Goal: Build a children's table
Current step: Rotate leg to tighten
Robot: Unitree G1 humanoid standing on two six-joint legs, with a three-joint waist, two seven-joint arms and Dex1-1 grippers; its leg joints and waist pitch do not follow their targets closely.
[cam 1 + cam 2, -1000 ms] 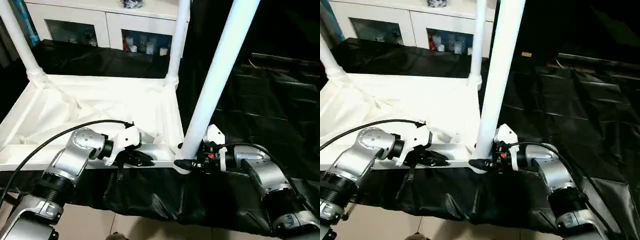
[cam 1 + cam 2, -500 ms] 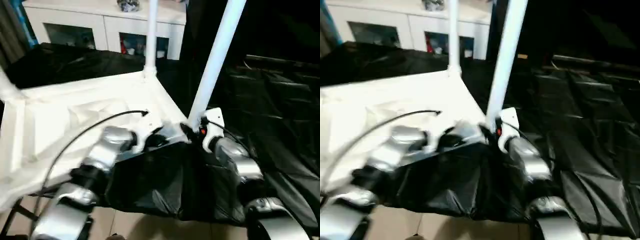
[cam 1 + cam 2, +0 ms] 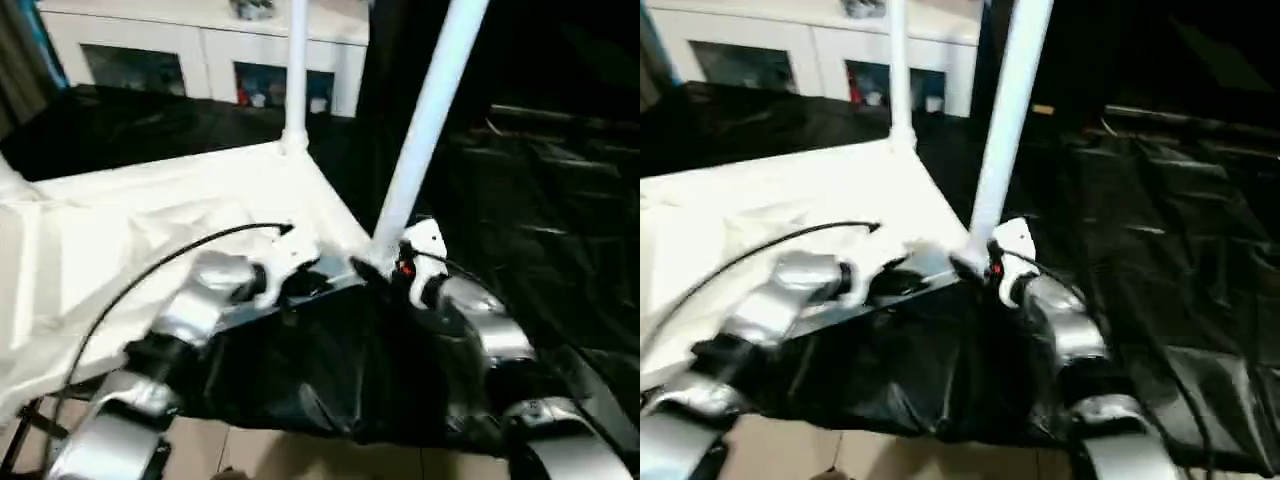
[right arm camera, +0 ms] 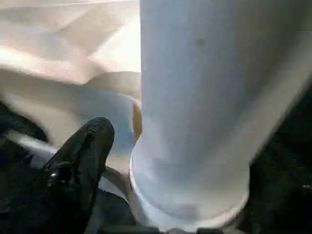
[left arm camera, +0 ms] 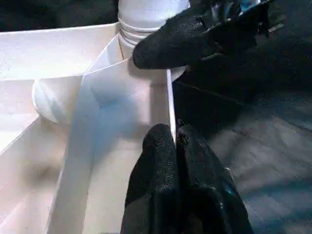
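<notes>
The children's table lies upside down on a black sheet, its white top (image 3: 120, 230) ribbed side up. One white tube leg (image 3: 296, 70) stands in the far corner socket. A second leg (image 3: 432, 110) stands in the near right socket. My left gripper (image 5: 174, 139) is shut on the top's thin rim (image 5: 169, 97) close to that socket. My right gripper (image 3: 368, 268) sits at the base of the near leg (image 4: 195, 97), one black finger (image 4: 83, 156) standing off the tube with a gap between them. A right finger (image 5: 185, 39) also rests by the socket collar.
A white cabinet with glass doors (image 3: 200, 60) stands at the back. The black sheet (image 3: 540, 200) covers the floor to the right and hangs under the near rim. A black cable (image 3: 170, 260) arcs over my left forearm. Tan floor (image 3: 260, 450) lies nearest me.
The table top has turned since a second ago, while the camera has hardly moved. Both grippers stay at the near right corner beside the leg.
</notes>
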